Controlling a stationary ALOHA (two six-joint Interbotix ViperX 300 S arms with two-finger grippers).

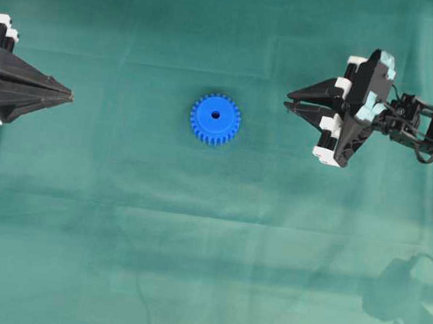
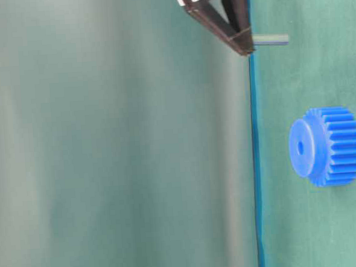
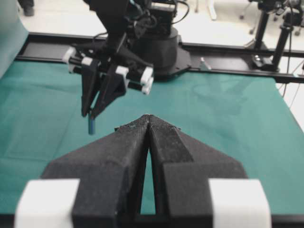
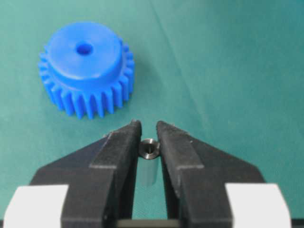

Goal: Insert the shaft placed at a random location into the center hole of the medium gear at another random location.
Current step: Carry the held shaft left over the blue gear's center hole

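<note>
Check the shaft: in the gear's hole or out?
Out. The shaft sits clamped in the right gripper; the medium gear's center hole is empty.

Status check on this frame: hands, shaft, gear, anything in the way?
Right hand shut on shaft, clear of the cloth. Left hand shut, empty. Medium gear flat on the cloth, center hole up and open. Nothing between shaft and gear.
</note>
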